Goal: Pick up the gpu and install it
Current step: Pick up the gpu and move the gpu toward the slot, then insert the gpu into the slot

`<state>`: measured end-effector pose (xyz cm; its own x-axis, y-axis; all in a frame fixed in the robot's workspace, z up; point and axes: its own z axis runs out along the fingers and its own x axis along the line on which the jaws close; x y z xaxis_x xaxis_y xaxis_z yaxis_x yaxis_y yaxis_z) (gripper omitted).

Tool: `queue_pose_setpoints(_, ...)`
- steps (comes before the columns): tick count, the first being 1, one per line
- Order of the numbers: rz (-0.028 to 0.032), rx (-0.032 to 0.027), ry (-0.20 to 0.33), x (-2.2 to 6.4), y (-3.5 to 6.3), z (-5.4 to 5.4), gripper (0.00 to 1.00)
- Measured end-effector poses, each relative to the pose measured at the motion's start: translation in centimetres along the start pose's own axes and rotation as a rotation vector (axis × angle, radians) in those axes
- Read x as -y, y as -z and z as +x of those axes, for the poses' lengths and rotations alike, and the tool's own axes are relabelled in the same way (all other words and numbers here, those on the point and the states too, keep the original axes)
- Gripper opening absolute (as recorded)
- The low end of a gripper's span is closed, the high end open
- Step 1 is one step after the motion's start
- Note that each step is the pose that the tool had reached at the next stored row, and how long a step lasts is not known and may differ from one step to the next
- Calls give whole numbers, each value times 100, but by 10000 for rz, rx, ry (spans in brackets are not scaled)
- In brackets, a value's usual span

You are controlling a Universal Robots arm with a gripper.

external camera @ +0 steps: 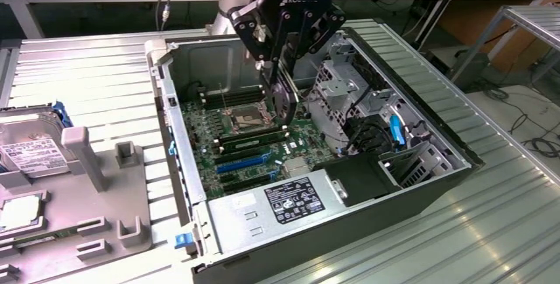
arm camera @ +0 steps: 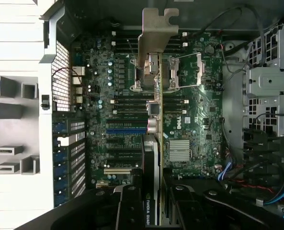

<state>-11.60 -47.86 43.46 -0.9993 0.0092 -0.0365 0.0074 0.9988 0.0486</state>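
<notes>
Item: gpu (external camera: 282,103). Your gripper (external camera: 280,64) is clamping it on edge, bracket out front, and it is hanging over the motherboard (external camera: 254,146) mid-case (external camera: 420,185). Pickup is reading as done. Seating is left: the card is sitting in no slot.

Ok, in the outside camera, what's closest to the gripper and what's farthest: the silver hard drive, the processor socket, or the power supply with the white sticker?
From the gripper, which holds the gpu:
1. Processor socket, inside the case, just by the gpu.
2. Power supply, at the case's near end.
3. Hard drive, outside the case, on the exterior view's left.
</notes>
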Motion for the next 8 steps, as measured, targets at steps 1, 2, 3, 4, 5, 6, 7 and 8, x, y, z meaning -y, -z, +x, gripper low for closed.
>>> queue_pose_setpoints(1,0,0,1,0,-1,-20,27)
queue_pose_setpoints(2,0,0,2,0,-2,-42,27)
queue_pose_setpoints(3,-1,0,3,0,-3,-65,27)
queue_pose_setpoints(4,0,-1,4,0,-3,-85,27)
queue_pose_setpoints(5,0,0,4,0,-3,-86,27)
queue_pose_setpoints(6,0,0,4,0,-3,-87,27)
queue_pose_setpoints(7,0,0,4,0,-3,-87,27)
queue_pose_setpoints(8,0,0,4,0,-3,-87,27)
